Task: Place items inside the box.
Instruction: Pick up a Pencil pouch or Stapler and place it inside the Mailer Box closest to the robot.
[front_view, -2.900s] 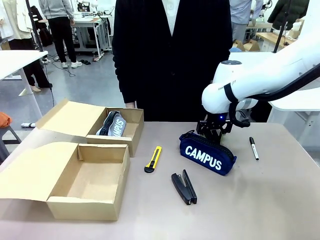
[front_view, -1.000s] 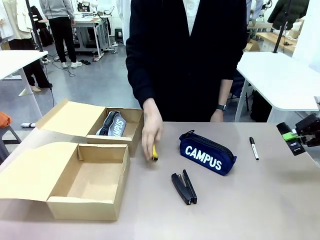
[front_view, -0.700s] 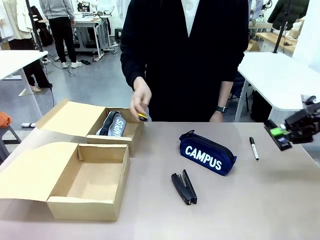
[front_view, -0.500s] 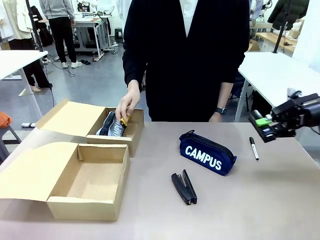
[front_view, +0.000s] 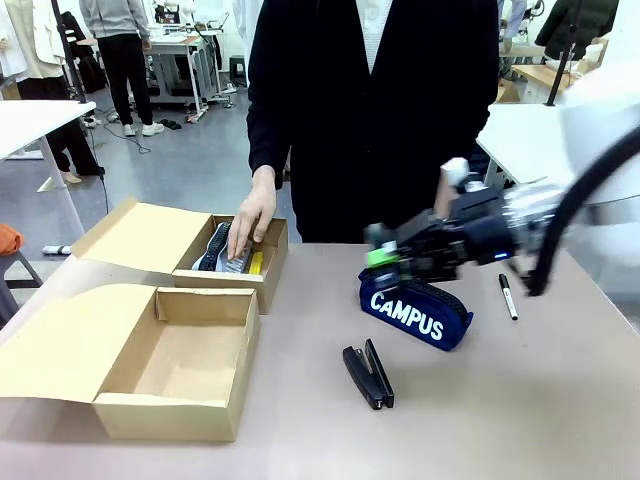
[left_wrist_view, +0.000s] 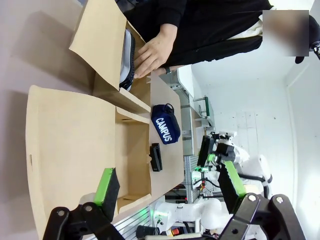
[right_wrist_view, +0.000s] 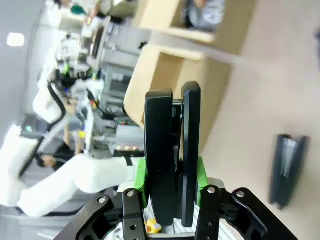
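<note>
My right gripper (front_view: 380, 262) hovers, blurred, over the left end of the navy "CAMPUS" pencil case (front_view: 420, 312); in the right wrist view its fingers (right_wrist_view: 159, 130) hold a black object. A person's hand (front_view: 247, 220) rests in the far box (front_view: 225, 290) on the grey pencil case (front_view: 226, 250), beside the yellow utility knife (front_view: 256, 263). The black stapler (front_view: 368, 374) lies in front of the navy case, the black marker (front_view: 508, 296) to its right. My left gripper (left_wrist_view: 167, 175) is open short of the near box (left_wrist_view: 75, 145).
The near box (front_view: 170, 415) stands open with its lid flap spread to the left. The person stands close against the far table edge. White tables and other people are in the background. Bare tabletop (front_view: 500, 400) stretches at the front right.
The person's hand lifted the yellow knife off the table and laid it in the far box. My right arm swung in from the right edge to over the navy case.
</note>
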